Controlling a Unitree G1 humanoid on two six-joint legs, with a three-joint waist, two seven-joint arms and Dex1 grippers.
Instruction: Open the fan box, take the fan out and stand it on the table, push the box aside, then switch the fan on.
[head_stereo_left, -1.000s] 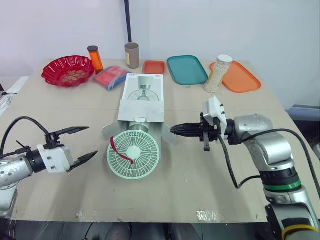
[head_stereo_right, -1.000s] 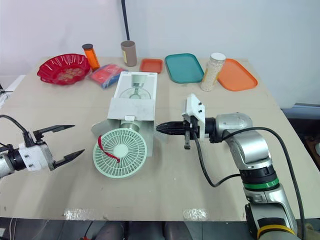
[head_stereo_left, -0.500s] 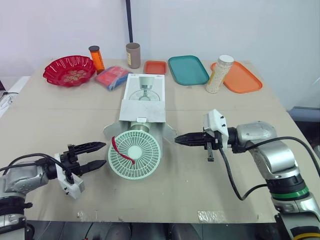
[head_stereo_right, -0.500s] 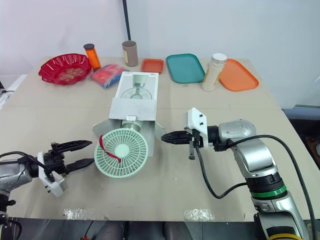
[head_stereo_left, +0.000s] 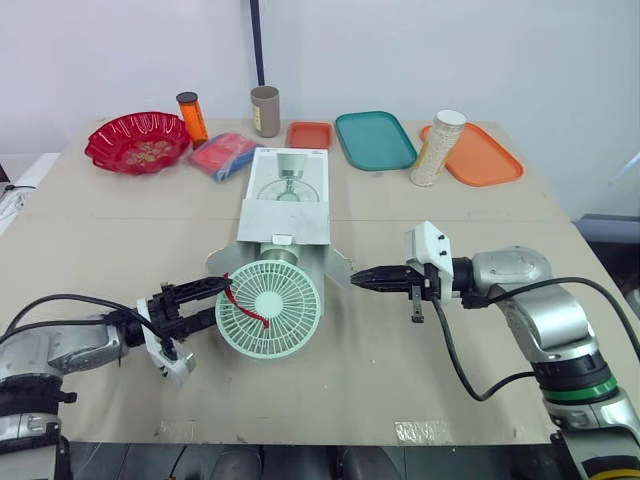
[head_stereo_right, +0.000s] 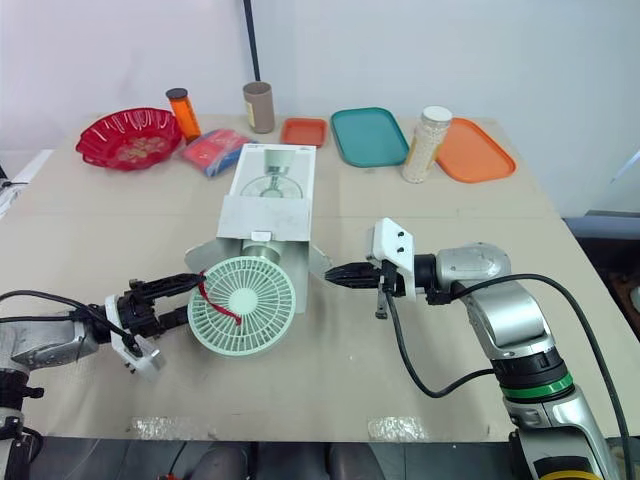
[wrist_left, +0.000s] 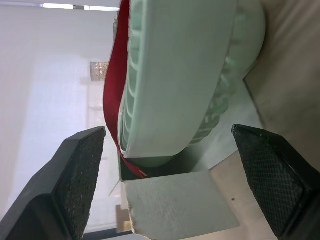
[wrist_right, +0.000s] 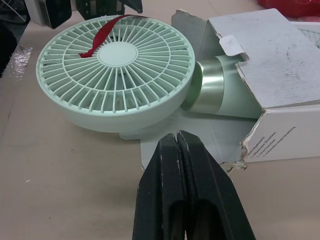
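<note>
The white fan box (head_stereo_left: 285, 205) lies flat mid-table, its near end open and flaps spread. The mint-green fan (head_stereo_left: 268, 308) sticks out of that end, head facing up and toward me, a red ribbon (head_stereo_left: 240, 293) across its grille, its stem still inside the box. My left gripper (head_stereo_left: 218, 299) is open at the fan head's left rim; in the left wrist view the rim (wrist_left: 175, 75) lies between the two fingers (wrist_left: 80, 170), and contact cannot be told. My right gripper (head_stereo_left: 357, 281) is shut, empty, and points at the box's right flap just right of the fan (wrist_right: 117, 80).
Along the back of the table stand a red bowl (head_stereo_left: 137, 141), an orange bottle (head_stereo_left: 190, 115), a brown cup (head_stereo_left: 265, 110), a red packet (head_stereo_left: 222, 155), a small orange tray (head_stereo_left: 308, 133), a teal tray (head_stereo_left: 374, 139), a white bottle (head_stereo_left: 437, 148) and an orange tray (head_stereo_left: 478, 155).
My left gripper has swung in from the left, its fingers now straddling the fan's left rim. The right gripper dropped slightly and holds. Fan and box have not moved.
</note>
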